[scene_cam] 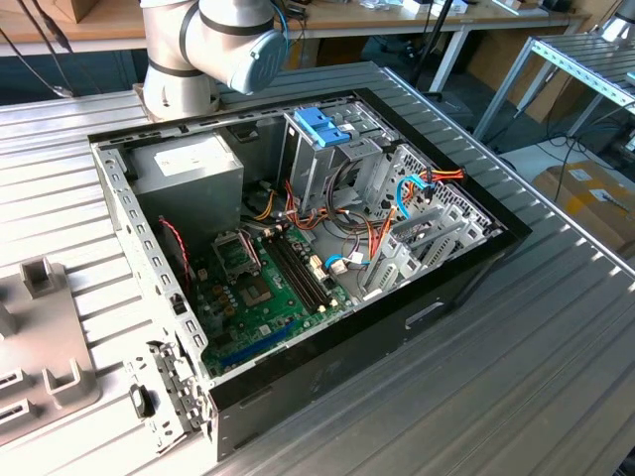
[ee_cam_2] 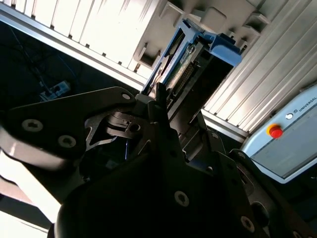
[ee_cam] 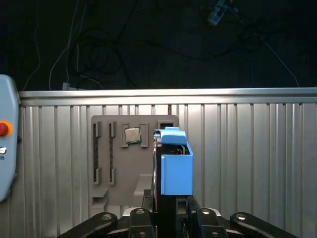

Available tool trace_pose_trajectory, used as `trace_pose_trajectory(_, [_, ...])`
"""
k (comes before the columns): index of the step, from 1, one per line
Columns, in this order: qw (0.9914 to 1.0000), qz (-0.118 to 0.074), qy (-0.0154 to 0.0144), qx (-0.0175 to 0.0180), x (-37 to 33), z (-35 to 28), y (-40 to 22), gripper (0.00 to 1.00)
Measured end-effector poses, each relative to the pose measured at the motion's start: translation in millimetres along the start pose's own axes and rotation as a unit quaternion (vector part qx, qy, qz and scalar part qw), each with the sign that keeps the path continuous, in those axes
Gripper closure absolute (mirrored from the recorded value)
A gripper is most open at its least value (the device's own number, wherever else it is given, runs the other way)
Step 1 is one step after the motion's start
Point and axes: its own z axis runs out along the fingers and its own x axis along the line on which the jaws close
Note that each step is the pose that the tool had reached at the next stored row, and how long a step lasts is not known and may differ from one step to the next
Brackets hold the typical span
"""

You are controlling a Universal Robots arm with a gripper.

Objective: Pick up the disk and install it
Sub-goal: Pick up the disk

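Observation:
In both wrist views my gripper point(ee_cam: 168, 204) point(ee_cam_2: 162, 105) is shut on the disk point(ee_cam: 176, 166) point(ee_cam_2: 194, 58). I see the disk edge-on, a thin drive with blue plastic side rails. It stands out from the fingers over a grey fixture plate point(ee_cam: 116, 171) point(ee_cam_2: 163, 25) on the ribbed metal table. Whether the disk touches the plate I cannot tell. The exterior view has the arm's base and elbow point(scene_cam: 213, 45) behind the open computer case point(scene_cam: 466, 288).
Inside the case stand a metal drive cage with a blue top point(scene_cam: 322, 129), a grey power-supply box point(scene_cam: 189, 164), a green mainboard point(scene_cam: 263, 288) and loose cables. A small chip point(ee_cam: 132, 135) lies in the fixture plate. A pendant with a red button point(ee_cam: 4, 130) point(ee_cam_2: 275, 131) lies beside it.

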Motion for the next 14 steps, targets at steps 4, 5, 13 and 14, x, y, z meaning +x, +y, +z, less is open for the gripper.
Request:
trace_pose_trajectory(4, [1.00000,0.000,0.0000,0.0000,0.1,-3.3,0.0,0.65])
trace_pose_trajectory(5, [1.00000,0.000,0.0000,0.0000,0.1,-4.2,0.0,0.65])
trace_pose_trajectory(13, [1.00000,0.000,0.0000,0.0000,0.3,-8.5,0.0,0.65])
trace_pose_trajectory(14, [1.00000,0.000,0.0000,0.0000,0.3,-8.6,0.0,0.65])
